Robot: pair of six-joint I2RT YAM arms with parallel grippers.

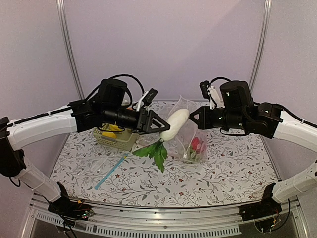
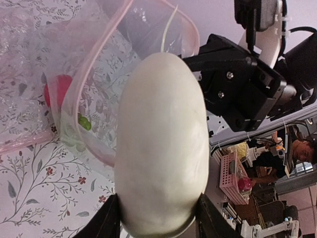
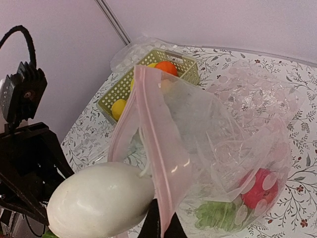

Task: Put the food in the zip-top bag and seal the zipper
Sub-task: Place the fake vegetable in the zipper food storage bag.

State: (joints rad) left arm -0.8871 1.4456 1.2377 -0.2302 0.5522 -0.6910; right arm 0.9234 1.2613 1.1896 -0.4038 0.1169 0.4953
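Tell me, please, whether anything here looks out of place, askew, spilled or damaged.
Nothing is spilled or damaged. The only oddity is the white radish: the left gripper holds it tilted at the zip-top bag's mouth, its green leaves dangling outside above the table. The right gripper pinches the pink zipper, holding the mouth up.

A table (image 1: 233, 173) under a white cloth printed with leafy sprigs carries a pale green lattice basket (image 1: 115, 141) at the back left. A flat clear bag with a blue strip (image 1: 111, 172) lies before it, and the zip-top bag (image 1: 184, 136) sags onto the middle.
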